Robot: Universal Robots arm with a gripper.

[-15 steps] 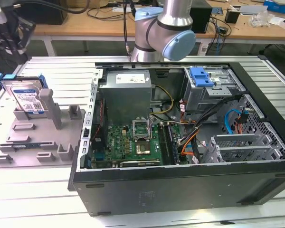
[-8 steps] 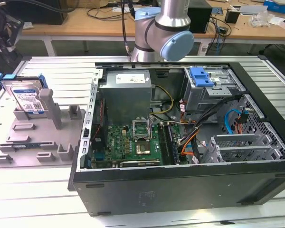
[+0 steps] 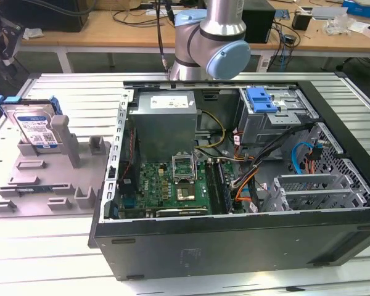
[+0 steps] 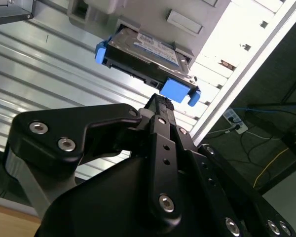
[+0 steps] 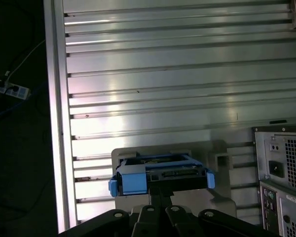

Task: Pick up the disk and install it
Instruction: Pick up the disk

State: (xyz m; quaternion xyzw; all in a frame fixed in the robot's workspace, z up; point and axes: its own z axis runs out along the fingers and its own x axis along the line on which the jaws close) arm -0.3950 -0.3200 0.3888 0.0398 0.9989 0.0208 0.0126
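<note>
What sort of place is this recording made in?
Probably a robotics lab for computer assembly: an open computer case on a slotted aluminium table, the disk propped in a grey fixture, cable-strewn wooden desks behind.

The silver-grey disk [image 3: 34, 125] is edged in blue plastic.

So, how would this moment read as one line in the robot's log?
phase: pre-grasp | disk: in grey holder, not lifted | end effector: near disk, contact unclear | computer case: open
</note>
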